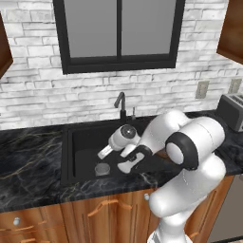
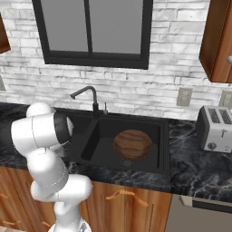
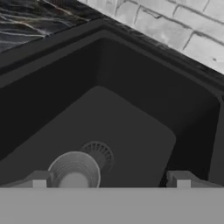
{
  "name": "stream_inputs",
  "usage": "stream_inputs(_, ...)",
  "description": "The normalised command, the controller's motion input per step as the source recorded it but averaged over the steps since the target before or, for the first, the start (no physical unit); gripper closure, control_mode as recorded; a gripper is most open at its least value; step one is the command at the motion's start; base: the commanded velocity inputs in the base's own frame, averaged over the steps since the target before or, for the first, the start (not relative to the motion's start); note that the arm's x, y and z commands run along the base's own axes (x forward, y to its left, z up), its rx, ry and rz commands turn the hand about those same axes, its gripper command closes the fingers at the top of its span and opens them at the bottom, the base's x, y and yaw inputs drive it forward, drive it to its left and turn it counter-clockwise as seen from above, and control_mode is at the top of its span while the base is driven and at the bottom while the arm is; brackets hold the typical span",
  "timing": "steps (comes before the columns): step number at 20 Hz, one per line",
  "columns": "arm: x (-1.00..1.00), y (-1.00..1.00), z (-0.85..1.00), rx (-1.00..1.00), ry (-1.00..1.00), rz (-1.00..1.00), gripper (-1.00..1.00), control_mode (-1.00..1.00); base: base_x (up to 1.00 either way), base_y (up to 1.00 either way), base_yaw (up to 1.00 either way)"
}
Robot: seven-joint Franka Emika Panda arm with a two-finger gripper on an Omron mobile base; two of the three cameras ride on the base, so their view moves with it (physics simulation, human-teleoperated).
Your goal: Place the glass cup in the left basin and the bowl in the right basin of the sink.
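Note:
The glass cup [image 1: 101, 169] [image 3: 74, 170] stands upright on the floor of the left basin [image 1: 85, 142] [image 3: 131, 127], right beside its round drain [image 3: 101, 153]. My gripper [image 1: 102, 154] [image 3: 111, 181] hangs open just above and to the right of the cup, with nothing between its fingertips [image 3: 39, 179]. In the hand view the cup sits near the left fingertip, apart from it. The brown wooden bowl [image 2: 132, 144] lies flat in the right basin [image 2: 149, 129] of the black sink [image 2: 165, 149]. In the left base view my arm covers most of the bowl.
The black curved faucet [image 1: 121, 102] [image 2: 86, 93] rises at the back of the sink. A toaster [image 2: 215, 129] [image 1: 232, 111] stands on the dark marble counter [image 1: 33, 156] to the right. Wooden cabinets run below, and a brick wall with a window stands behind.

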Motion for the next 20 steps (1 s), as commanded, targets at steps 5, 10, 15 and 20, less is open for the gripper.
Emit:
stream_inputs(5, -0.02, -0.17, 0.38, 0.06, 0.0, -0.19, -1.0, -1.0, 0.0, 0.0, 0.0)
stream_inputs(10, -0.09, -0.11, 0.31, 0.05, 0.0, -0.17, -1.0, -1.0, 0.0, 0.0, 0.0)
stream_inputs(15, -0.23, -0.01, 0.14, 0.04, 0.0, -0.15, -1.0, -1.0, 0.0, 0.0, 0.0)
stream_inputs(20, -0.37, 0.0, 0.0, 0.05, 0.0, -0.14, -1.0, -1.0, 0.0, 0.0, 0.0)
